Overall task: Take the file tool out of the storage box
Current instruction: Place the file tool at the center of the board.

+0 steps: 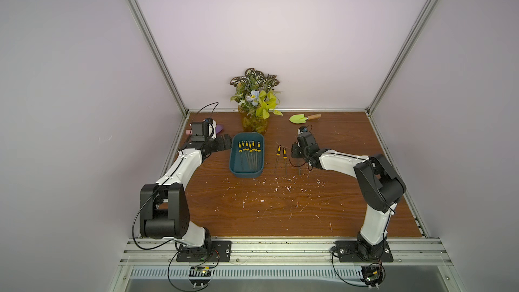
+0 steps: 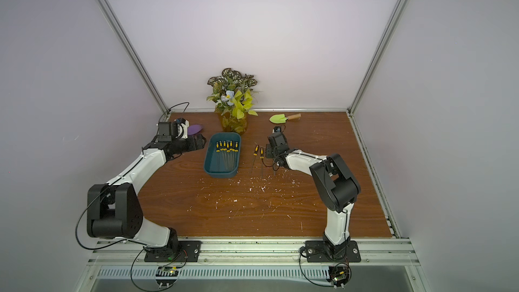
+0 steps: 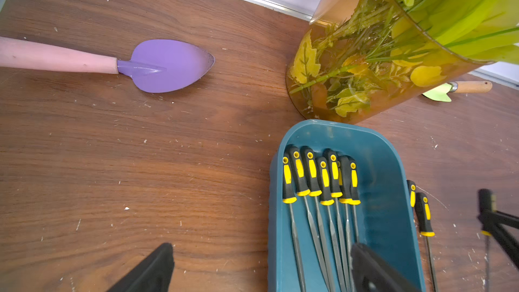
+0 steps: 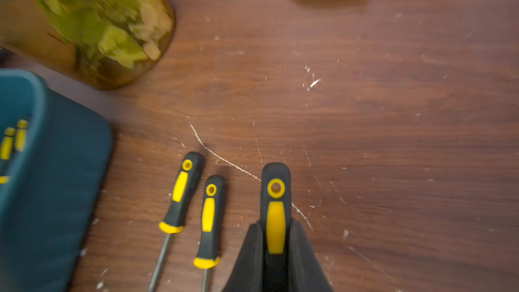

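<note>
Beside the two files lying on the table: best, I judge, to lower level, parallel w/ them, and release only once the handle rests. R gripper nearly closed on a third file, gripped by the handle. Storage box next over, more files inside. L gripper wide open, empty, over the box's L rim.

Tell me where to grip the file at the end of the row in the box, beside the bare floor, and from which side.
Take that file by its thick black-and-yellow handle, straight down from above, fingers across it. The box is open on top, the thin shafts lie flat and crowded, and the bare floor beside it likely gives one finger room.
</note>
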### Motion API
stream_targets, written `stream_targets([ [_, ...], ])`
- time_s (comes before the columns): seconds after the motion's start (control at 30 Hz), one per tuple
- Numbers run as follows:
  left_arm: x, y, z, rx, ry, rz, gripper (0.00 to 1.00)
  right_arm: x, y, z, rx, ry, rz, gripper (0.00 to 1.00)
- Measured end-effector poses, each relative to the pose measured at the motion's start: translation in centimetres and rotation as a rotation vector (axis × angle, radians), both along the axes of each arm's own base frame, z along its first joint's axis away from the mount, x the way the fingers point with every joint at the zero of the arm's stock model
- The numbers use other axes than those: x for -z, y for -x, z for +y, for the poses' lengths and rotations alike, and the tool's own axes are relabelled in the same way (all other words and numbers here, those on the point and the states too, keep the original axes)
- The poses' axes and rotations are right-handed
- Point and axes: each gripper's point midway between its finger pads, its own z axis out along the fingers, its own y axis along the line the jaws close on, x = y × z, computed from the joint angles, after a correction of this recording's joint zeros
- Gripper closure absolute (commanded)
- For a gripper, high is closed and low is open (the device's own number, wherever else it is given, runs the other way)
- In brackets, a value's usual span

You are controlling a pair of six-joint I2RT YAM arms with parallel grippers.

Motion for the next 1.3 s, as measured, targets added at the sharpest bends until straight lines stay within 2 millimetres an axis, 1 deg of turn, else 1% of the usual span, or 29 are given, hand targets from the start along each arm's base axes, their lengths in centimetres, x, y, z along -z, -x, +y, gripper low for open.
stream_targets([
  [0.07, 0.0, 0.0, 0.0, 0.001, 0.0, 0.0, 0.0, 1.1, -0.1, 0.3, -0.004, 0.009, 0.017, 1.0],
  [0.17, 0.0, 0.0, 0.0, 0.002, 0.001, 0.001, 0.0, 1.8, -0.1, 0.4, -0.004, 0.009, 0.03, 1.0],
  [0.43, 0.0, 0.0, -0.1, 0.003, 0.002, 0.0, 0.0, 0.7, -1.1, 1.6, -0.006, -0.02, 0.004, 1.0],
  [0.53, 0.0, 0.0, -0.1, 0.004, 0.004, 0.001, 0.0, 0.5, -1.4, 2.1, -0.005, -0.027, 0.003, 1.0],
  [0.63, 0.0, 0.0, -0.1, 0.004, 0.004, 0.001, 0.0, 1.0, -1.9, 2.6, -0.007, -0.037, 0.012, 1.0],
  [0.83, 0.0, 0.0, -0.1, 0.004, 0.004, 0.001, 0.0, 2.5, -1.5, 2.5, 0.004, -0.032, 0.052, 1.0],
  [0.9, 0.0, 0.0, -0.1, 0.004, 0.004, 0.001, 0.0, 2.5, -1.5, 2.4, 0.008, -0.034, 0.055, 0.98],
  [1.03, 0.0, 0.0, -0.1, 0.004, 0.004, 0.001, 0.0, 2.6, -1.5, 2.5, 0.009, -0.035, 0.057, 0.87],
  [1.2, 0.0, 0.0, -0.1, 0.005, 0.004, 0.002, 0.0, 2.5, -1.4, 2.4, 0.008, -0.028, 0.063, 0.8],
  [1.3, 0.0, 0.0, -0.1, 0.005, 0.004, 0.002, 0.0, 2.3, -1.5, 2.5, 0.005, -0.02, 0.068, 0.75],
])
